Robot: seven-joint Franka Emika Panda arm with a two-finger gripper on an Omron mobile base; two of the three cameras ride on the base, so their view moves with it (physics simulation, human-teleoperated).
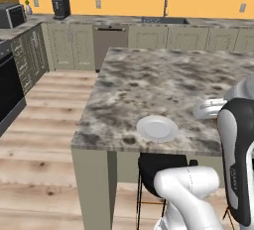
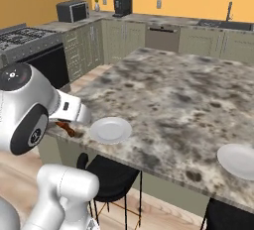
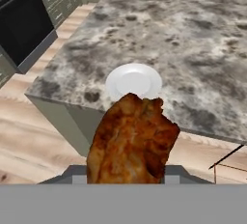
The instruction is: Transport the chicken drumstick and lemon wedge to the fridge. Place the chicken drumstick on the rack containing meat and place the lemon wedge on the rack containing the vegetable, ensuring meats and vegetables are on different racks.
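The chicken drumstick (image 3: 132, 141) is clamped in the gripper (image 3: 126, 179), lifted above the plate (image 3: 133, 81). Fridge delivery is outstanding; the lemon wedge is not located.

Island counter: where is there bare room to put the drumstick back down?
Most of the marble island counter is bare beyond the near white plate, toward the sink side. Only the near edge is occupied: that plate and a second plate, with bare stone between them.

Pincer (image 3: 126, 177) clamped on drumstick (image 3: 131, 141)
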